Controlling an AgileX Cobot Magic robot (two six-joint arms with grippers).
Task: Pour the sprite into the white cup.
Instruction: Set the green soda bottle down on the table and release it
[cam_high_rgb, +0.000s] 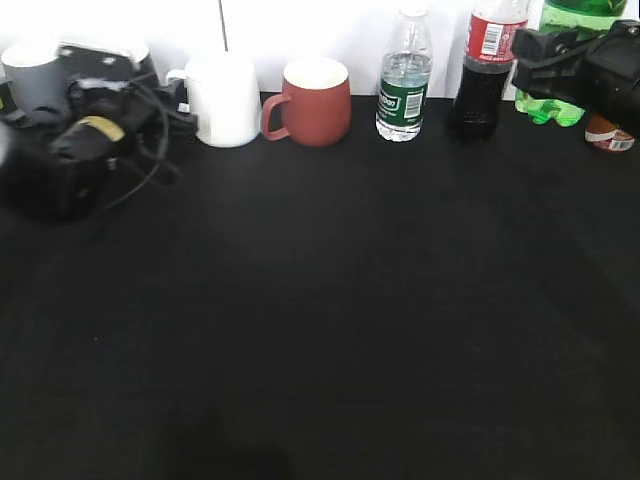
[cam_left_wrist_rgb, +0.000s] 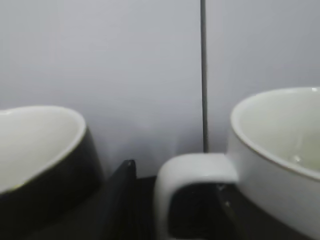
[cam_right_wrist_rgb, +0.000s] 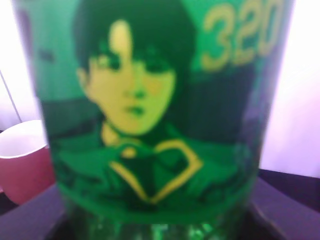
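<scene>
The white cup (cam_high_rgb: 225, 100) stands at the back left, its handle toward my left gripper (cam_high_rgb: 178, 108). In the left wrist view the cup (cam_left_wrist_rgb: 280, 150) is close, and my left gripper (cam_left_wrist_rgb: 175, 197) is open with one finger on each side of the handle, a gap showing on the left side. The sprite (cam_high_rgb: 570, 15) is held up off the table at the back right, mostly hidden by my right gripper (cam_high_rgb: 560, 62), which is at its label. In the right wrist view the green bottle (cam_right_wrist_rgb: 160, 125) fills the frame and the jaws show at the lower left and right.
A black mug (cam_high_rgb: 35, 75) stands behind the left arm and shows at the left in the left wrist view (cam_left_wrist_rgb: 40, 150). A reddish-brown mug (cam_high_rgb: 312, 100), a small water bottle (cam_high_rgb: 405, 80) and a cola bottle (cam_high_rgb: 485, 70) line the back. A white wall is close behind.
</scene>
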